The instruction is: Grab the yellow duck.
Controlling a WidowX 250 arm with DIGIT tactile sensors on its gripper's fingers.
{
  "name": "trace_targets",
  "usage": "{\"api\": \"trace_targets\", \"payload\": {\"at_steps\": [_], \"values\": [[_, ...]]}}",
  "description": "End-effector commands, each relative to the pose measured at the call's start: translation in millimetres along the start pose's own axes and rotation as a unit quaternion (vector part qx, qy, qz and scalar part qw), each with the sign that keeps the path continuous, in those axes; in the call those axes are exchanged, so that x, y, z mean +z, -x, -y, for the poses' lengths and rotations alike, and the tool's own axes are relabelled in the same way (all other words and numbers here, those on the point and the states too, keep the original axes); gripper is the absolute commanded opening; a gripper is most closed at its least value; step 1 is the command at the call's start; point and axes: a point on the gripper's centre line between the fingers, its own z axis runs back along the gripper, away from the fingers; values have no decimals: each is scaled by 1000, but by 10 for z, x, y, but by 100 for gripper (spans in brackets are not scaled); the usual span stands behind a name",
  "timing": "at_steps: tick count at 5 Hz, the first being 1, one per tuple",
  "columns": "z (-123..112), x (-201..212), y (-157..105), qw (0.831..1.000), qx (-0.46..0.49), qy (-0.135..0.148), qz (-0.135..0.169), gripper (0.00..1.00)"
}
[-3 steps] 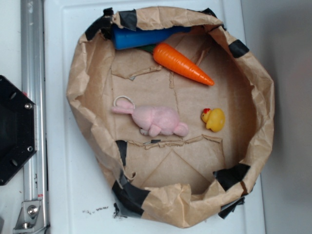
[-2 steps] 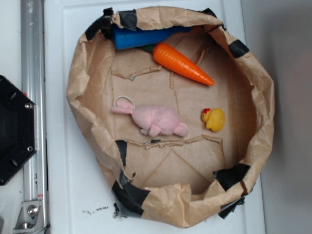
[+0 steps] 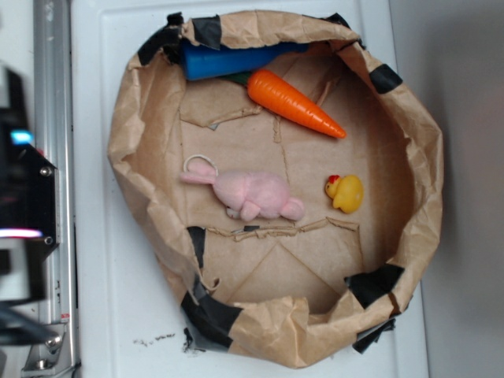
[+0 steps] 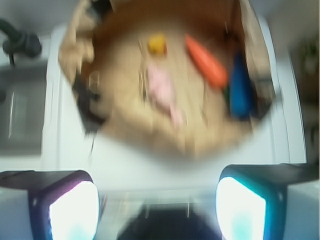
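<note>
The end effector [image 4: 157, 200] shows in the wrist view as two glowing finger pads [image 4: 75, 210] at the bottom corners, set wide apart with nothing between them, so it stands open. It hangs over the white counter [image 3: 102, 307], outside the crumpled brown paper bowl [image 3: 126, 134], whose rim is patched with black tape. In the exterior view a dark, blurred part of the robot [image 3: 20, 228] sits at the left edge, beside a metal rail [image 3: 53, 94].

The yellow duck [image 3: 346, 193] lies on the bowl's floor toward its right side, its red-orange beak pointing left, apart from everything else. To its left, near the middle, lies a pink plush bunny [image 3: 250, 194] with a small white loop at its ear end. An orange carrot toy [image 3: 293, 102] lies slantwise above, tip pointing down toward the right, its green top close to a blue cylinder [image 3: 232, 61] tucked under the top rim. The wrist view is heavily smeared; the duck [image 4: 157, 44] appears there only as a yellow blob, probably well ahead of the fingers.
</note>
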Motion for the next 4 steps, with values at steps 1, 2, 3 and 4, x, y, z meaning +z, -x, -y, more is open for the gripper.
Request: {"api": "trace_targets", "payload": {"at_steps": [1, 2, 3, 4], "values": [[-122, -728, -866, 997, -35, 3, 70, 100], [-193, -1282, -1155, 998, -48, 19, 33, 100], [-180, -1544, -1294, 995, -79, 3, 56, 100], [-63, -1846, -1364, 994, -103, 16, 28, 100]]}}
